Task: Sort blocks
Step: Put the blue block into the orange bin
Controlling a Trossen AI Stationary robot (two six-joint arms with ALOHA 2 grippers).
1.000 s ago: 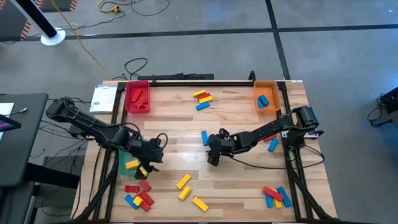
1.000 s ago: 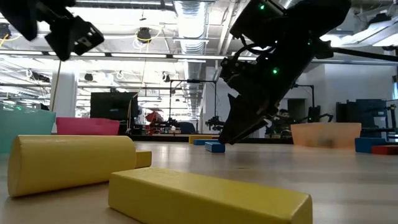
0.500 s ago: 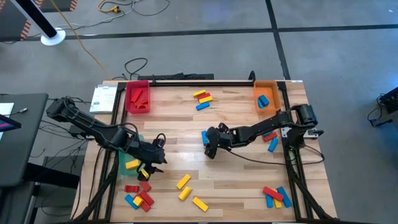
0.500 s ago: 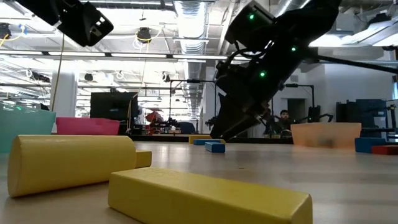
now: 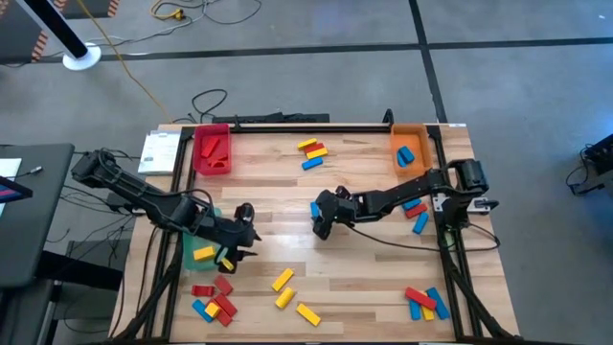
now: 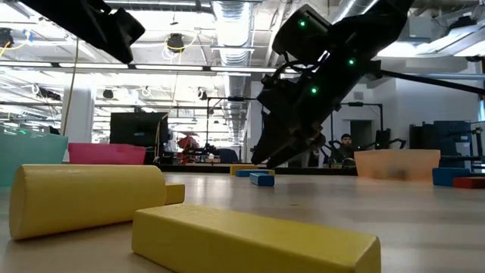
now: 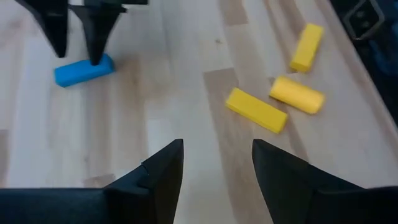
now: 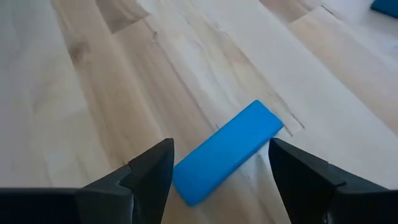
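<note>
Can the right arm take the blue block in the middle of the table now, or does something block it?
Probably yes. The right end effector is open just above the blue block, which lies alone on bare wood between its fingers.

blocks (image 5: pixel 287 287): red, yellow, blue bars | lying flat | scattered across tabletop, some in trays

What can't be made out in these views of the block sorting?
- High view: the right tool covers most of the blue block under it.
- High view: the left arm hides part of the green tray; its contents cannot be counted.
- Low view: the big yellow blocks in front block the near table.
- Low view: what the orange tray holds is hidden by its wall.
</note>
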